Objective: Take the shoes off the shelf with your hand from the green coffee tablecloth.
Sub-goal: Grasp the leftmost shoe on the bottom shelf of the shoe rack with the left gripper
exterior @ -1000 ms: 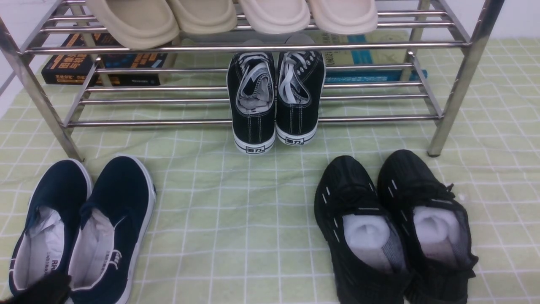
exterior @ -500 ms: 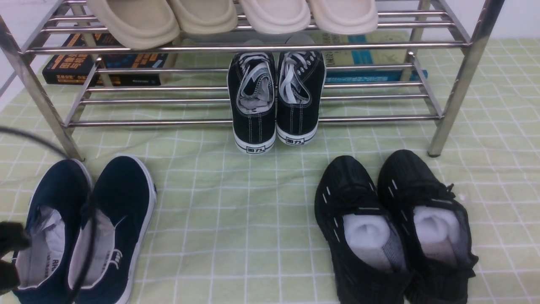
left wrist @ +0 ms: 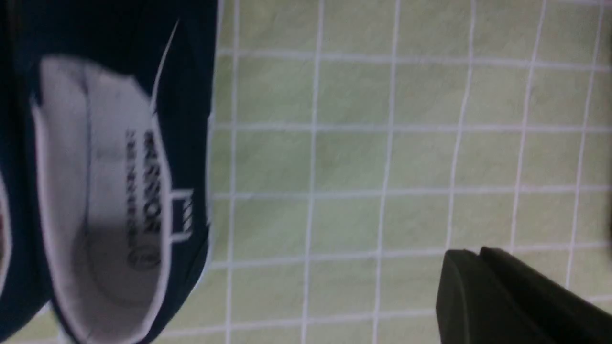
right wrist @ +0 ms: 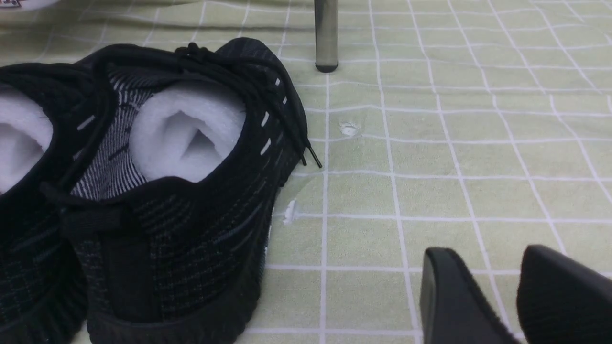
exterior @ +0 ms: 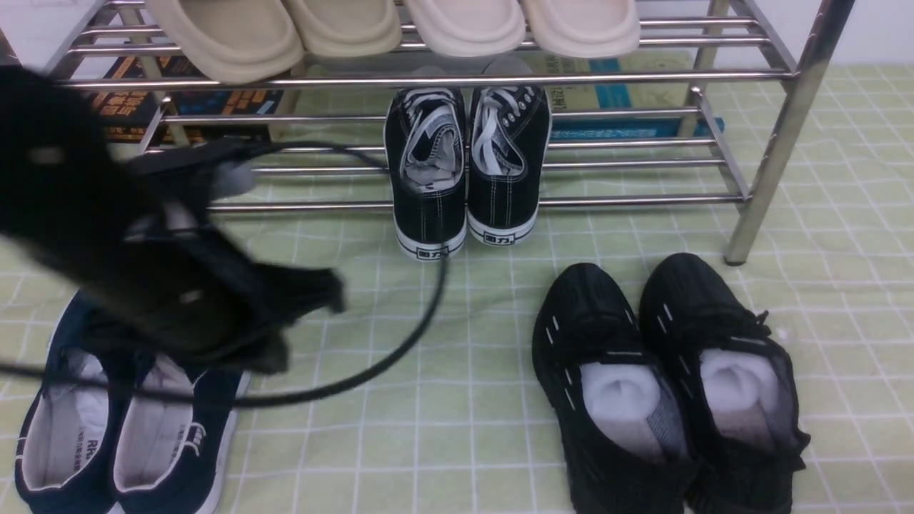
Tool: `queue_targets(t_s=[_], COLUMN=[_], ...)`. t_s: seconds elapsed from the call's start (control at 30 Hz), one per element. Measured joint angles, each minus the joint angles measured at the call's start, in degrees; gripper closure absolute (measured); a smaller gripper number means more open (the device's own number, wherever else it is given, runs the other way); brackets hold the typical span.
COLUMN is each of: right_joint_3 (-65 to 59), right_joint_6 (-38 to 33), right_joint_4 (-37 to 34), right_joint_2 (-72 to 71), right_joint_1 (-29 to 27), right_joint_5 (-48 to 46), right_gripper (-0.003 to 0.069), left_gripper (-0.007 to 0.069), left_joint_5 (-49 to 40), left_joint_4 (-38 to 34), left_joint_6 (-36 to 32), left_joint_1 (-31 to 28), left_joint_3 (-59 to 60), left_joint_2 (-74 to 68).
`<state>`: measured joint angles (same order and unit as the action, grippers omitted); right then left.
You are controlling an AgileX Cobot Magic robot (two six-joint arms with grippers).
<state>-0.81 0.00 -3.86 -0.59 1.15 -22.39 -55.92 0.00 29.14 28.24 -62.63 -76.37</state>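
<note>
Front view, 9 o'clock: blurred black left arm (exterior: pixel 107 214) with a looping cable (exterior: pixel 421 314), hanging above the navy slip-ons (exterior: pixel 171 442) at 7 o'clock; too smeared there to read the fingers. Seen clearly only in the left wrist view: left gripper (left wrist: pixel 466 253) clenched, fingers pressed together on nothing, above the green cloth (left wrist: pixel 358 157) and beside one slip-on's printed white insole.

Front view again, 12 o'clock: black canvas sneakers (exterior: pixel 464 171) side by side on the lower tier of the steel rack (exterior: pixel 628 75), heels toward the camera and overhanging the front rail, grey stuffing inside. Top tier, 11 to 12 o'clock: beige slippers (exterior: pixel 228 36). Beneath the rack: books (exterior: pixel 628 127) flat on the cloth. At 5 o'clock: black mesh trainers (exterior: pixel 664 371) stuffed with white foam, well apart from the sneakers.

Seen only in the right wrist view: right gripper (right wrist: pixel 480 253) released, open gap between the fingers with nothing in it, over the cloth just beside the trainers, one rack leg beyond them.
</note>
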Motion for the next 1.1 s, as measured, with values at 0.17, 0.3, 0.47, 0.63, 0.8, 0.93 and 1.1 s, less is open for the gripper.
queue_targets(t_s=[0.17,0.3,0.47,0.63,0.8,0.93,1.1], right_joint_3=[0.0,0.0,0.0,0.0,0.0,0.0,0.0], right_joint_6=[0.0,0.0,0.0,0.0,0.0,0.0,0.0], right_joint_4=[0.0,0.0,0.0,0.0,0.0,0.0,0.0], right_joint_2=[0.0,0.0,0.0,0.0,0.0,0.0,0.0], right_joint_1=[0.0,0.0,0.0,0.0,0.0,0.0,0.0], right_joint_5=[0.0,0.0,0.0,0.0,0.0,0.0,0.0], right_gripper=[0.0422,0.0422,0.0422,0.0422,0.0422,0.0422,0.0422], left_gripper=[0.0457,0.034,0.0235,0.0214,0.0214,0.0214,0.0214], left_joint_5=[2.85,3.24,5.65,12.44,14.91,14.81,14.96], left_joint_4=[10.58,12.74,13.12,15.31,21.44,28.74,33.24], left_joint_6=[9.92,12.81,13.4,15.4,17.92,22.78,27.5], left_joint_1=[4.89,4.94,4.94,4.94,4.94,4.94,4.94], left_joint_3=[-11.78,-20.54,-28.41,-30.54,-30.54,-30.54,-30.54], left_joint_2=[-11.23,-18.36,-24.57,-28.42,-30.73,-31.93,-33.47])
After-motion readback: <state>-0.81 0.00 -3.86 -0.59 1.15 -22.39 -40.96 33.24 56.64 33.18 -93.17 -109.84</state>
